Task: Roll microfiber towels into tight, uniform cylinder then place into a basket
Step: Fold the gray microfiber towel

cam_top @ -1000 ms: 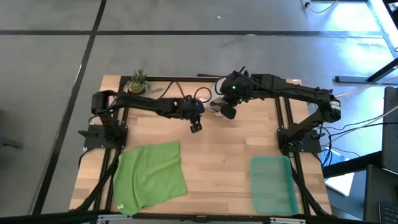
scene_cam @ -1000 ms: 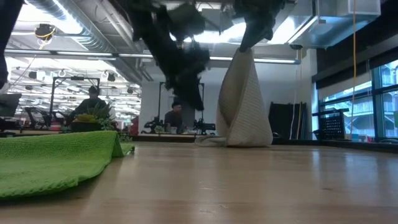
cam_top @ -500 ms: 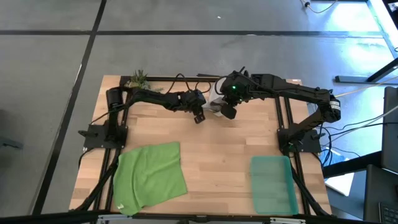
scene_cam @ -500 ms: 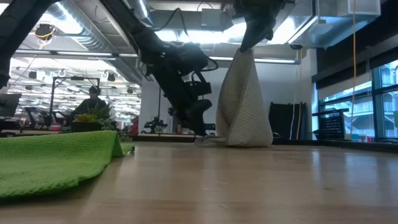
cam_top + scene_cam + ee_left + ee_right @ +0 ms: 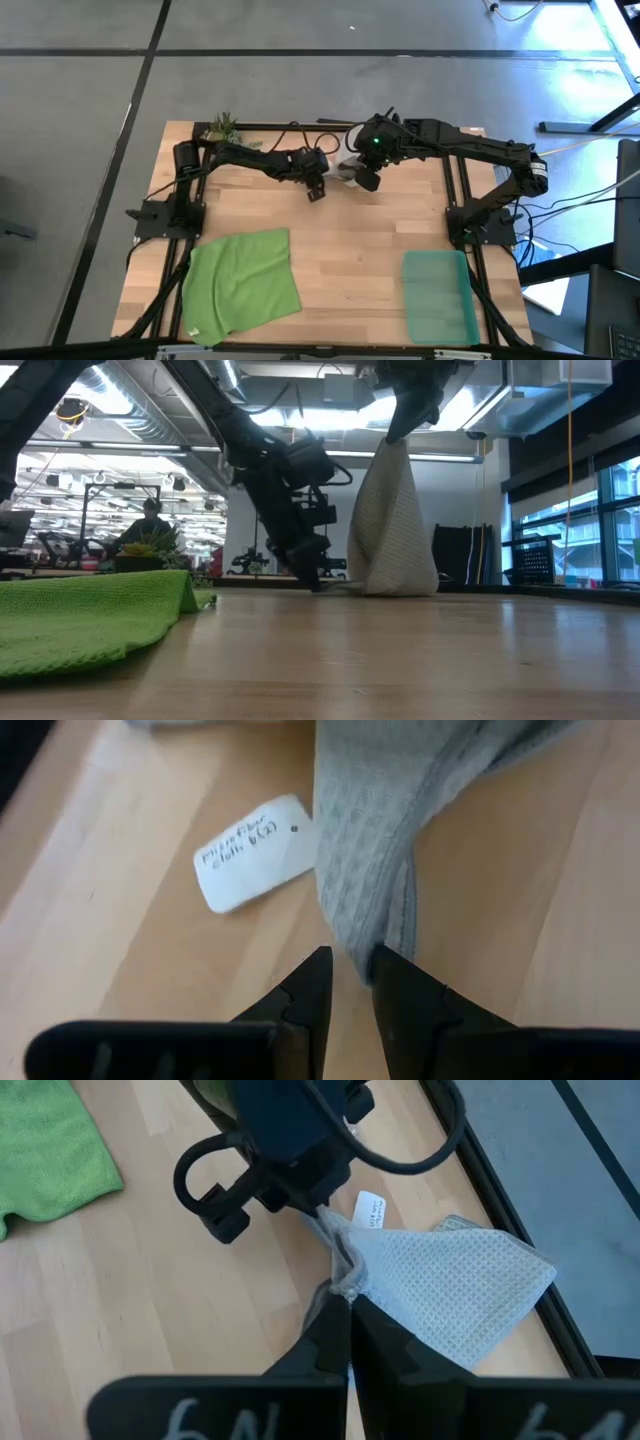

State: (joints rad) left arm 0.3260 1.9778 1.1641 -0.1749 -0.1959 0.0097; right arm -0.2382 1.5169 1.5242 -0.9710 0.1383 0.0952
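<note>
My right gripper (image 5: 367, 178) is shut on the light grey towel (image 5: 392, 530) near the table's far edge and holds it up. The towel's lower end (image 5: 340, 586) rests on the table, with its white tag (image 5: 255, 865) lying flat beside it. My left gripper (image 5: 315, 190) is low at the table (image 5: 315, 582). Its fingers stand a narrow gap apart on either side of the towel's lower corner (image 5: 352, 935). The green towel (image 5: 240, 282) lies flat at the near left. The teal basket (image 5: 438, 295) lies at the near right. My right gripper pinches a bunched top point of the grey towel (image 5: 345, 1280) between its two fingers, from above, pointing down. The towel hangs below the fingers in a cone, and its lower edge rests on the table. My left gripper has the towel's lower corner reaching in between its fingertips (image 5: 385, 970); I cannot tell whether they touch it.
A small potted plant (image 5: 222, 130) stands at the far left corner. Bare wood lies between the green towel and the basket. People and desks show in the room beyond the table (image 5: 150, 520).
My left gripper has gone down and toward the table's far edge, from well above the table to the grey towel's lower corner at table height. The grey towel has stayed hanging as before.
</note>
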